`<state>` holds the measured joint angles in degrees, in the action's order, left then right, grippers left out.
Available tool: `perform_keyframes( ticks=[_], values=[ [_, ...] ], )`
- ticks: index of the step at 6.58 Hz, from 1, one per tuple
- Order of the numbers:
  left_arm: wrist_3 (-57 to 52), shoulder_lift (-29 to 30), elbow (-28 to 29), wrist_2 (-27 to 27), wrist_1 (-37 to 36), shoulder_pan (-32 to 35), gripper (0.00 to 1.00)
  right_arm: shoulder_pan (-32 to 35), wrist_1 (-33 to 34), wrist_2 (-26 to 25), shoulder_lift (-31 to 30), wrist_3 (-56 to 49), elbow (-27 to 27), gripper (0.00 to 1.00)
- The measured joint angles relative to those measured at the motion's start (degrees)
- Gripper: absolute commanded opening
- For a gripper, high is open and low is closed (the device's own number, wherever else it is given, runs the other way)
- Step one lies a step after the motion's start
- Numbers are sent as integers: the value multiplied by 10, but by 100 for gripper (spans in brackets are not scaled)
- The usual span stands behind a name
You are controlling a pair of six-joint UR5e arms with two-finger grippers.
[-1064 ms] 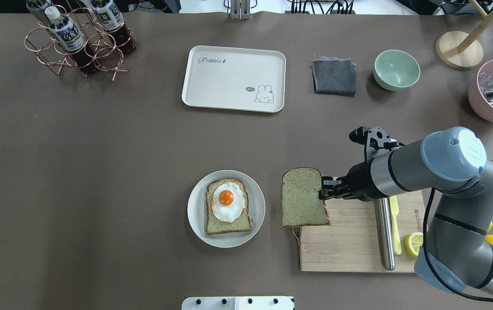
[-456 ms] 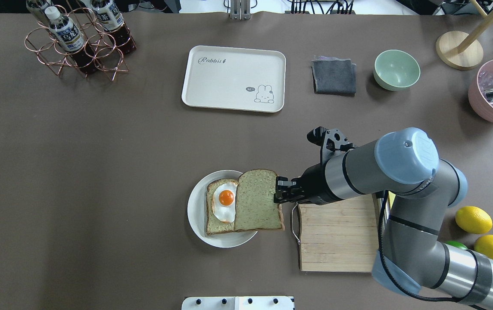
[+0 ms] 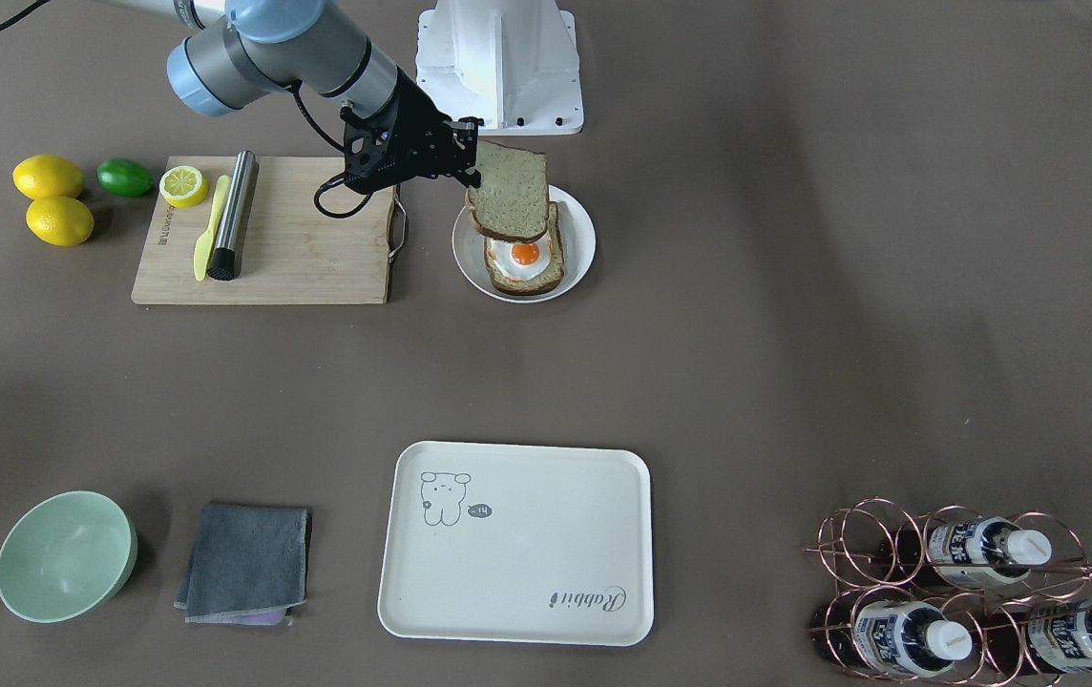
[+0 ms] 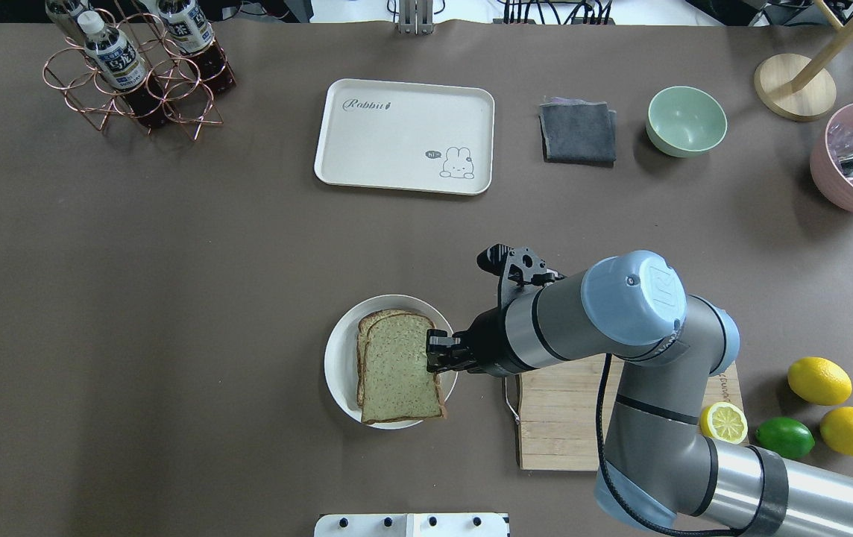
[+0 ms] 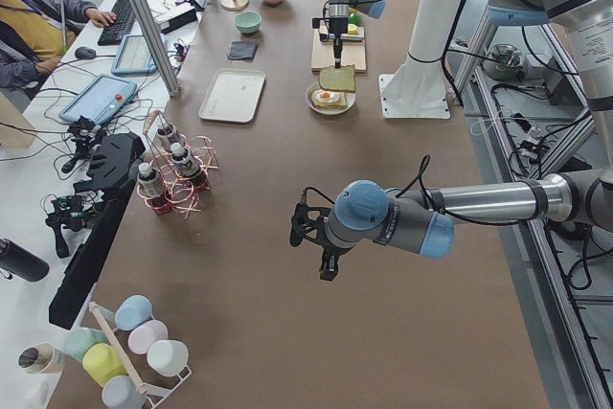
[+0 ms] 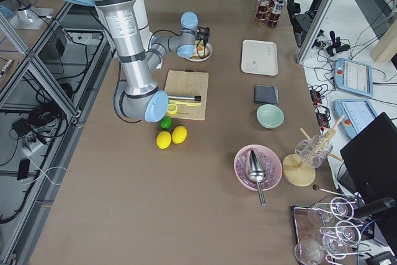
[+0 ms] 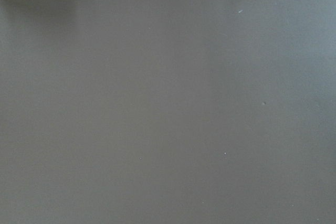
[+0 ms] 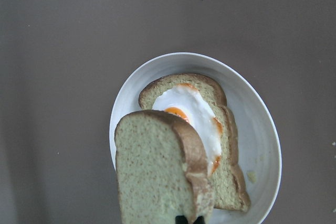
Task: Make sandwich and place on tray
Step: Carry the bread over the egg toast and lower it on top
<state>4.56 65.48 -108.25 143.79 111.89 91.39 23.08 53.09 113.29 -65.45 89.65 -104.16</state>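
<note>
My right gripper (image 4: 432, 351) is shut on the edge of one tan bread slice (image 4: 399, 369) and holds it above the round white dish (image 4: 337, 365). On the dish lies the other slice (image 8: 226, 171) with the fried egg (image 8: 186, 111) on top. In the front-facing view the held slice (image 3: 508, 196) hangs above the egg (image 3: 524, 256), apart from it. The cream tray (image 4: 404, 134) sits empty at the far side. My left gripper (image 5: 311, 237) shows only in the exterior left view, above bare table; it is wide open.
The wooden cutting board (image 3: 298, 258) beside the dish carries a yellow knife (image 3: 207, 229), a steel rod (image 3: 233, 215) and a lemon half (image 3: 183, 184). Lemons and a lime (image 4: 784, 436) lie beyond it. A grey cloth (image 4: 578, 133), green bowl (image 4: 686, 119) and bottle rack (image 4: 136, 67) stand at the far side.
My right gripper has carried the bread slice leftward from the cutting board's edge to over the dish. The slice now covers the egg in the overhead view.
</note>
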Motion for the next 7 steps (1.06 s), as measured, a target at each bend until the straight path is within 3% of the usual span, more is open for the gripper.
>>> perform_keyframes(
  ticks=[3, 7],
  values=[
    [0, 0, 0, 0, 1, 2, 98, 0, -59, -3, 17, -2, 52, 0],
    [0, -1, -5, 1, 1, 6, 98, 7, -64, -2, 28, -2, 78, 0]
  ],
)
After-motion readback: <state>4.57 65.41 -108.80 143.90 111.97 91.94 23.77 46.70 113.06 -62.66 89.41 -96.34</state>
